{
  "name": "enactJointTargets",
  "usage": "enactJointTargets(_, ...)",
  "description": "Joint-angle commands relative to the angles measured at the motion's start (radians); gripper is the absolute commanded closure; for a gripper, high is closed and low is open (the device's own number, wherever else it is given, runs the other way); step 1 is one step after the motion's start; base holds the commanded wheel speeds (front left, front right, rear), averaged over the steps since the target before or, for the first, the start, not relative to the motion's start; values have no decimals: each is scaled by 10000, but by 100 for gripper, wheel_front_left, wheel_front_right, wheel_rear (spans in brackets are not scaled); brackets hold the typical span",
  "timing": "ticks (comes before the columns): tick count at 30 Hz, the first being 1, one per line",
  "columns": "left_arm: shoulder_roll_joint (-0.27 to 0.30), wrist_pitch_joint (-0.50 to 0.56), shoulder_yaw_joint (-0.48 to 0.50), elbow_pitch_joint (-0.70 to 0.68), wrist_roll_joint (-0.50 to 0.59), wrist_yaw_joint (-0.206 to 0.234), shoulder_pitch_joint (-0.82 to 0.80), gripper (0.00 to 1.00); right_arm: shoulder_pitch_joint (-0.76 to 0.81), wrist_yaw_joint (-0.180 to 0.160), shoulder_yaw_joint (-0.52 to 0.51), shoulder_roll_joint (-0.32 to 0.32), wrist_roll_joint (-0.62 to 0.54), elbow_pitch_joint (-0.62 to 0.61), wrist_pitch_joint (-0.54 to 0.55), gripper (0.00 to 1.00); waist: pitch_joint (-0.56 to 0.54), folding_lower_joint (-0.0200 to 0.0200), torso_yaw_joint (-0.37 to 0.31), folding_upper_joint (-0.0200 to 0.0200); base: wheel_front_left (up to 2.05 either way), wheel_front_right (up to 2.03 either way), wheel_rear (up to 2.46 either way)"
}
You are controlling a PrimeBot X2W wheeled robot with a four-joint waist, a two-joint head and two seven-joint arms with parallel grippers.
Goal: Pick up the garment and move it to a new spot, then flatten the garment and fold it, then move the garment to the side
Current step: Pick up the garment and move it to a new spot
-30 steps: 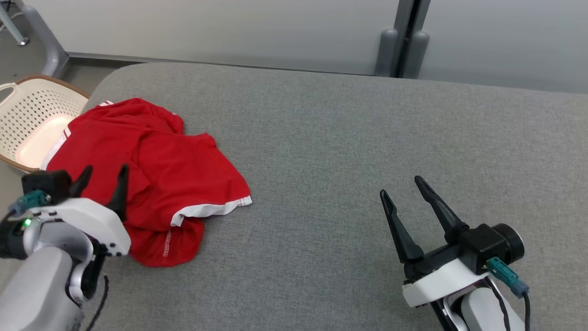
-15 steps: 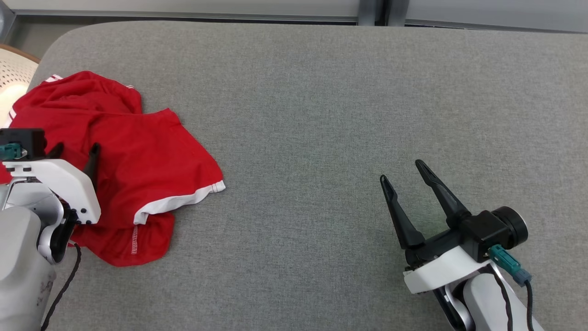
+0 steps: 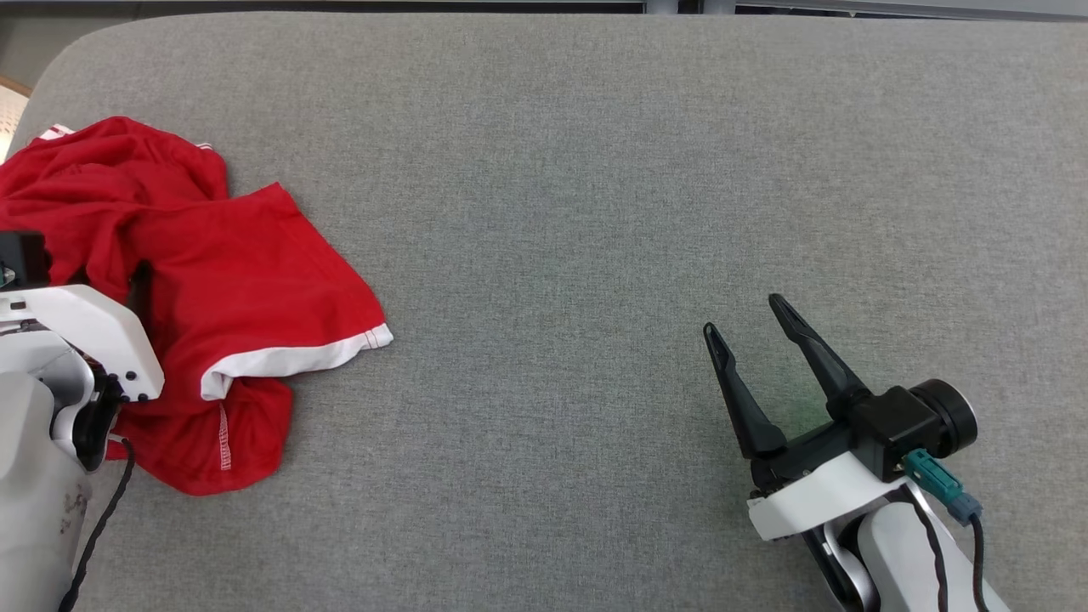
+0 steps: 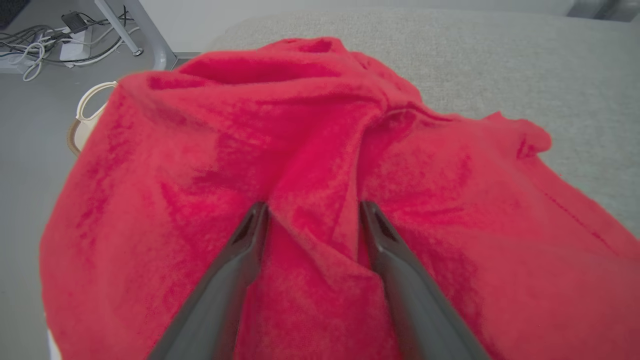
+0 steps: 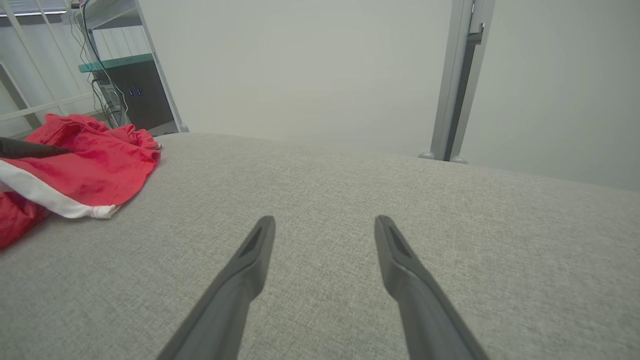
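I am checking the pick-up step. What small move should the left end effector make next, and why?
Probably close the left end effector on the garment. Its open fingers are pressed into the red cloth, with a raised fold standing between them, so shutting should catch that fold for lifting.

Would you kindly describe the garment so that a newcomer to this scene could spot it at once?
On the broad grey padded surface, look to its left end. There lies the garment, a crumpled heap with the left end effector astride one fold. Bright red cloth with a white hem band sets it apart.
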Motion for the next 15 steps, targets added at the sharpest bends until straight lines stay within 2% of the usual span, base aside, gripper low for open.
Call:
enactJointTargets(1, 26, -79, 11, 88, -1, -28, -172, 100, -99, -3, -37, -20, 6, -8, -11, 0, -2, 0, 9, 0, 0, 0, 0)
enactJointTargets(9, -140, -840, -132, 457, 87, -197, -256, 100, 91, -3, -170, 32, 125, 249, -11, 0, -549, 0, 216, 0, 0, 0, 0)
enactJointTargets(15, -39, -1207, -313, 154, 237, -250, 0, 100, 264, -3, -115, 199, 251, 433, -11, 0, -1274, 0, 417, 0, 0, 0, 0)
